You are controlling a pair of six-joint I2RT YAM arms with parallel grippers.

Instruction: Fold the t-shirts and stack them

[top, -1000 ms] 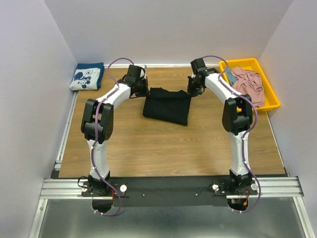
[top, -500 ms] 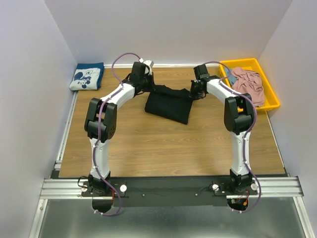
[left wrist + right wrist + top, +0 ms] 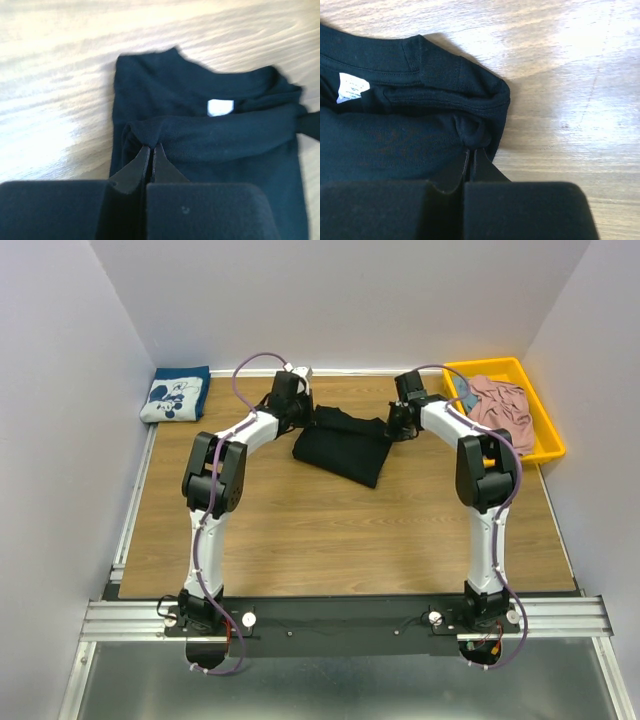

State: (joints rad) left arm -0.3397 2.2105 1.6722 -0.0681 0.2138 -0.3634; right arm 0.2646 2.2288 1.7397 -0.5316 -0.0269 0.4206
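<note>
Both hands are pinched shut: your left hand (image 3: 150, 148) grips a fold of the soft, matte black shirt (image 3: 210, 150), your right hand (image 3: 471, 154) a bunch beside its collar. It lies folded on the far wood-grain surface (image 3: 300, 530).

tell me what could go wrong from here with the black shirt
1. The left gripper and right gripper each pinch only a small bunch of the black t-shirt, so an edge may slip free.
2. The shirt lies skewed, so the fold may land crooked.
</note>
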